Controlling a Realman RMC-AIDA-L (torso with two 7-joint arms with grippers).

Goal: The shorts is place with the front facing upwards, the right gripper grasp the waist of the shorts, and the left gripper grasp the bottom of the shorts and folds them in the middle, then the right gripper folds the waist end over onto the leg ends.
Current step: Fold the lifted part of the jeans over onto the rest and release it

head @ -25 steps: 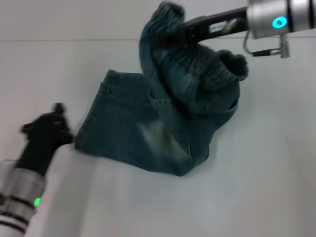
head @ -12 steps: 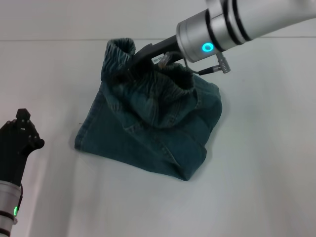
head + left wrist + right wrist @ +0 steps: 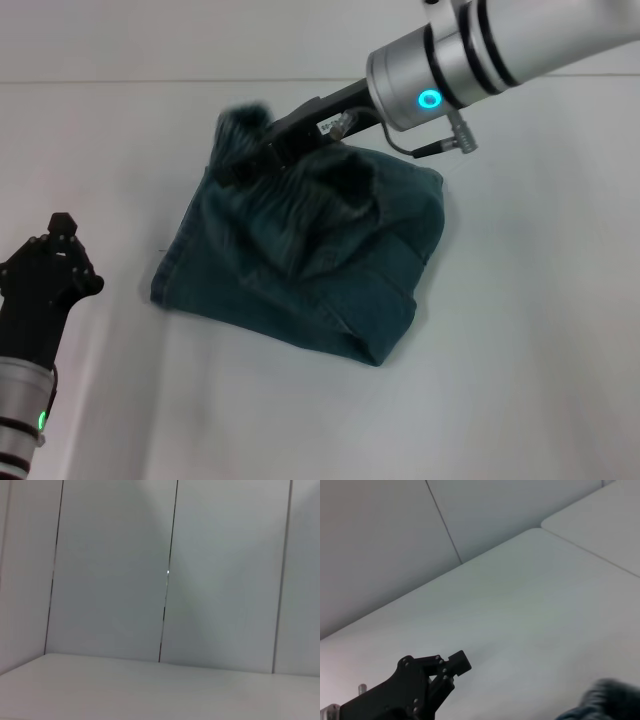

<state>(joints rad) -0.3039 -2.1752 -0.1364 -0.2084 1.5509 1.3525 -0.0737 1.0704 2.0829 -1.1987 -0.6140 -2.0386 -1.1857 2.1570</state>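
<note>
Now the right gripper (image 3: 262, 150), letting go of the waistband (image 3: 245, 125), moves toward eight o'clock over the shorts (image 3: 300, 265); next, lower and finish the release.

One pair of shorts (image 3: 330, 270), two grippers (right gripper (image 3: 245, 163), left gripper (image 3: 55, 265)), one table (image 3: 520, 350).

The right gripper (image 3: 250, 160) reaches in from the table's far right, fingers opening to let go of the shorts' (image 3: 310, 260) waistband; the left gripper (image 3: 55, 255) hovers near the table's left edge, off the fabric
</note>
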